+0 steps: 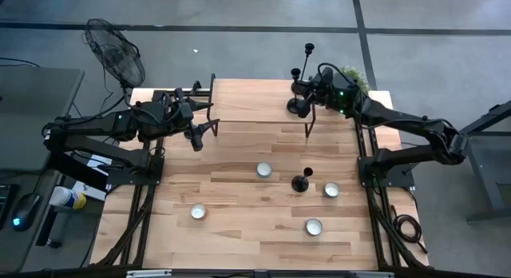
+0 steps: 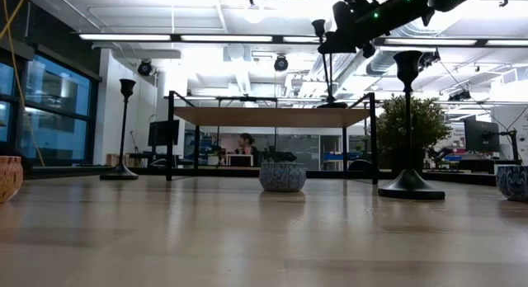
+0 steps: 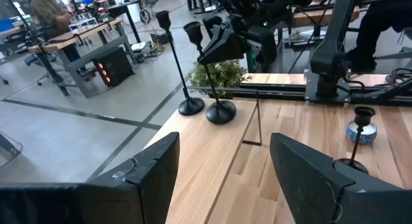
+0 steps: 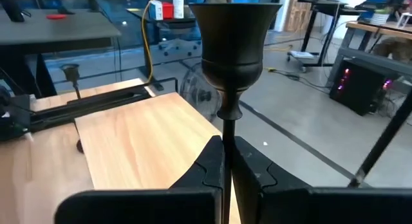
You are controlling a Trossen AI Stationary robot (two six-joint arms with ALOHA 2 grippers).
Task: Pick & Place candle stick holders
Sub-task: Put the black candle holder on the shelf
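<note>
1. The right gripper (image 4: pixel 226 161) is clamped tight on the thin stem of a candle stick holder (image 4: pixel 233 44), whose cup rises just above the fingers.
2. That holder stands on the raised shelf (image 1: pixel 263 94) at its right end, beside a taller holder (image 1: pixel 308 58).
3. The left gripper (image 1: pixel 209 128) hovers part-open and empty, across the shelf.
4. A short holder (image 1: pixel 300 182) stands among tealights (image 1: pixel 263 171).
</note>
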